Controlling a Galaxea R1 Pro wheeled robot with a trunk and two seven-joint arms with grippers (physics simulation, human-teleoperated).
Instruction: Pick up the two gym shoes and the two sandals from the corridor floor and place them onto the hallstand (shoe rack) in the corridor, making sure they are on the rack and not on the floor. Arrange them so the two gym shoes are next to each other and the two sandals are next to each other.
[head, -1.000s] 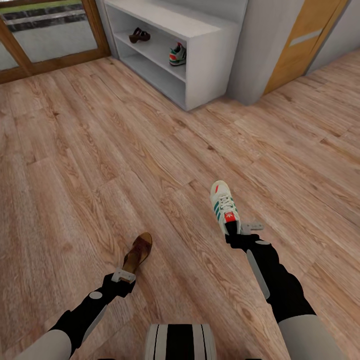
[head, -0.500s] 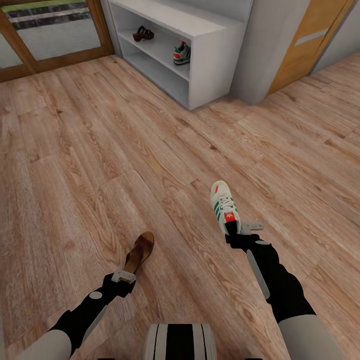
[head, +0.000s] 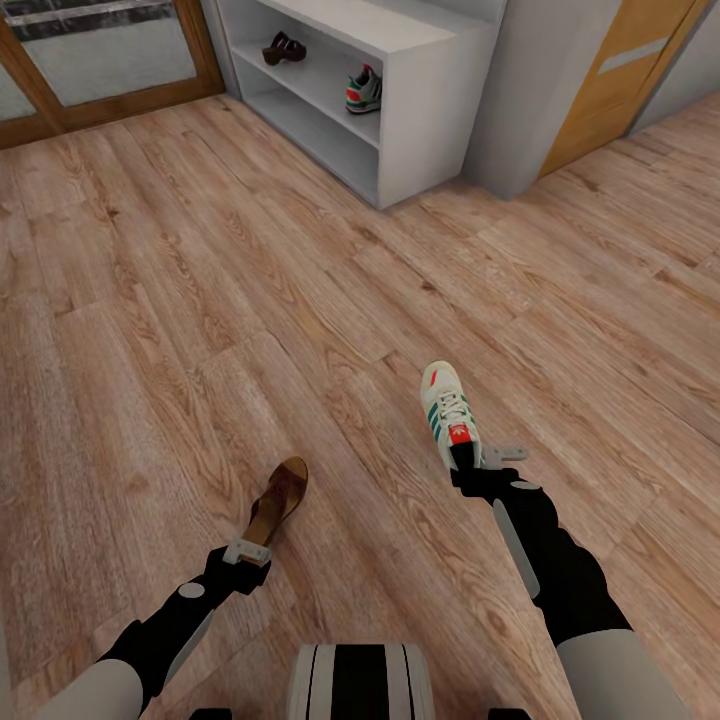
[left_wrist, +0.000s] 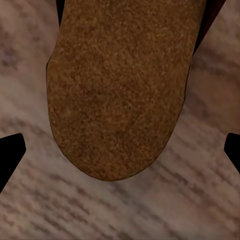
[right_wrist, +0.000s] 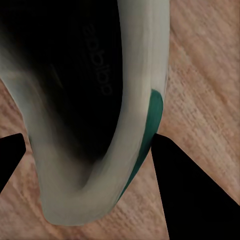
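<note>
Left gripper (head: 248, 553): you had it clamped on the heel of a sandal (head: 278, 503), carried above the floor (head: 150, 300).
Right gripper (head: 475, 462): you gripped a gym shoe (head: 447, 412) by its heel.
Hallstand (head: 425, 90): far ahead; other sandal (head: 284, 48) and other gym shoe (head: 363, 90) sat well apart on its upper shelf.

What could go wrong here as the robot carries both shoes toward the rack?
The right gripper seems to pinch the sneaker only at its heel rim, so it might swing or slip. The left gripper holds the sandal just at one end. On the rack, the shelved sneaker and sandal sit apart, so pairs could get mismatched.
</note>
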